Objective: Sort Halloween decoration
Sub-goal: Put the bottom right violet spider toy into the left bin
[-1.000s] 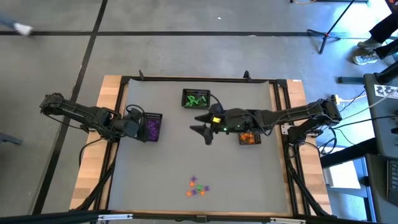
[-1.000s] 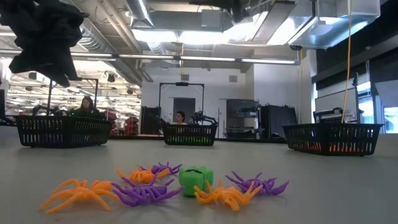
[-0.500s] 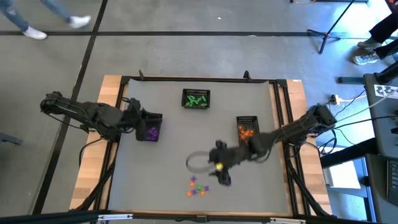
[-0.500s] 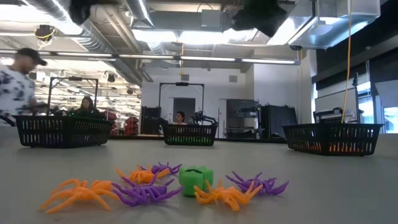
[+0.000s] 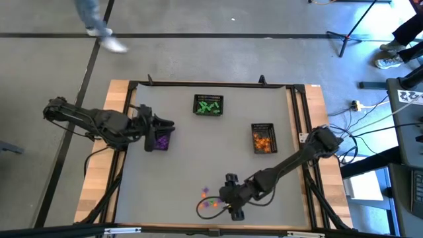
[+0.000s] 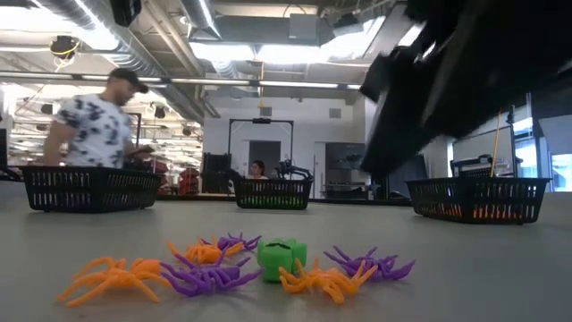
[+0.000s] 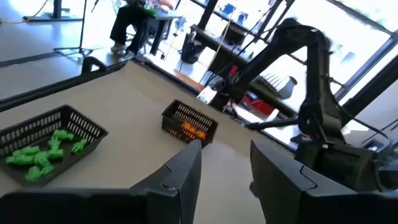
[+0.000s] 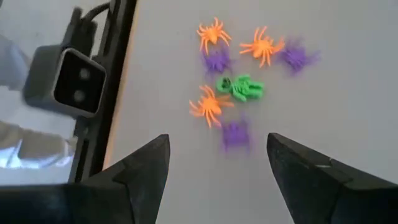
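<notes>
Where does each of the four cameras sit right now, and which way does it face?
High view: above the table, looking straight down; shows both arms, the left gripper over the purple basket, the right gripper at the trinket pile.
Low view: table height, looking level past the trinket pile to three baskets; the right arm blurs in from above.
Left wrist view: looks past its open fingers toward the orange basket.
Right wrist view: looks down between open fingers onto the pile.
Shared: high, low and right wrist views all show the pile.
</notes>
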You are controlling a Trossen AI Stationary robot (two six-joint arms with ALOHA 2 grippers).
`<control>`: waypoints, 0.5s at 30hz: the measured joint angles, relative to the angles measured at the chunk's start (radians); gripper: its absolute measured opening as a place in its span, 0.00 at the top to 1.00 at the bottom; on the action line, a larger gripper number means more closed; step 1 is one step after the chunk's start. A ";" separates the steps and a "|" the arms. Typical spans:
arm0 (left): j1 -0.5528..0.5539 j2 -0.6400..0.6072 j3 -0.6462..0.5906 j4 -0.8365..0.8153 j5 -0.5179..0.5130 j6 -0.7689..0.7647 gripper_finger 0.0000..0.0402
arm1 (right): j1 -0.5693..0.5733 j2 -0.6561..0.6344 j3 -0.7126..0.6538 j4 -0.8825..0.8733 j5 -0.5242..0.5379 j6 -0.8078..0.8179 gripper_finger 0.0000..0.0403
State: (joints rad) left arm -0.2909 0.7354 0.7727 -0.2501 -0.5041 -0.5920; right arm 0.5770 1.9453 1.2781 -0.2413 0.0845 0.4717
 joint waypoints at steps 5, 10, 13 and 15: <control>0.000 0.015 0.000 -0.026 0.007 0.001 0.68 | 0.000 0.043 0.000 0.023 0.077 0.006 0.33; 0.000 0.020 -0.001 -0.062 0.053 -0.002 0.68 | -0.001 0.088 0.000 0.037 0.112 0.003 0.33; 0.000 0.020 -0.001 -0.071 0.067 -0.007 0.68 | -0.001 0.114 0.000 0.062 0.112 0.001 0.36; 0.000 0.020 -0.001 -0.075 0.069 -0.007 0.68 | 0.002 0.126 0.000 0.079 0.116 0.001 0.40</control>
State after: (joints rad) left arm -0.2909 0.7555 0.7719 -0.3247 -0.4351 -0.5987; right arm 0.5787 2.0710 1.2785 -0.1621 0.2001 0.4728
